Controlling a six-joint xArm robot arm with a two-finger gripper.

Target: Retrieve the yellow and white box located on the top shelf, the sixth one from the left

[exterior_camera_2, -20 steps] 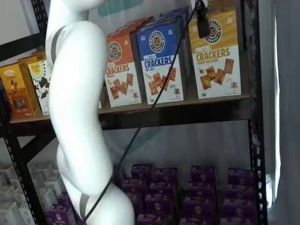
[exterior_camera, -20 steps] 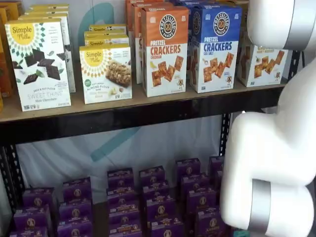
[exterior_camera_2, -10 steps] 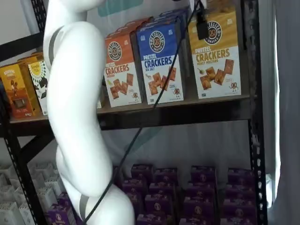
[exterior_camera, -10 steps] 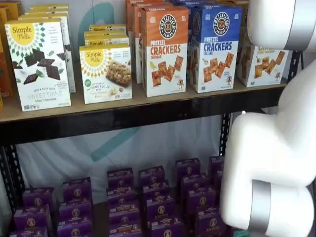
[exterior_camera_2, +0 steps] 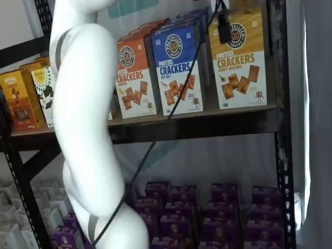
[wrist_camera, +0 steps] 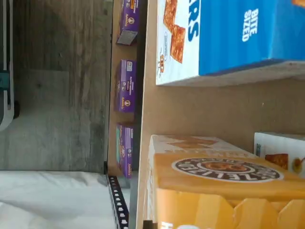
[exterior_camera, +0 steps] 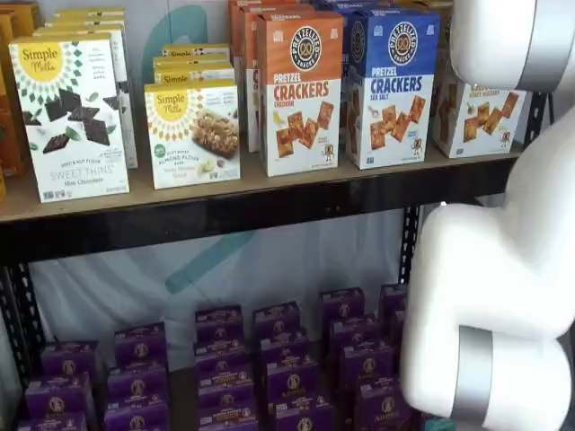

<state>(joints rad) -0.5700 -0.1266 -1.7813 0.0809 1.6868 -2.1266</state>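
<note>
The yellow and white box (exterior_camera_2: 238, 62) stands upright at the right end of the top shelf (exterior_camera_2: 197, 116), next to the black upright. In a shelf view my white arm hides the upper part of the yellow and white box (exterior_camera: 476, 117). Of my gripper (exterior_camera_2: 224, 35) only one black finger shows. It hangs from the view's top edge over the box's upper front, with a cable beside it. No gap or second finger shows. The wrist view looks closely at the box's yellow face with its round logo (wrist_camera: 224, 169).
A blue carton (exterior_camera_2: 177, 67) stands close to the left of the box, with an orange carton (exterior_camera_2: 134, 78) beyond it. White Simple Mills boxes (exterior_camera: 193, 135) stand further left. Purple boxes (exterior_camera: 278, 359) fill the shelf below. My white arm (exterior_camera_2: 83, 119) stands before the shelves.
The white arm has shifted slightly in a shelf view. The black finger and the boxes stand where they were.
</note>
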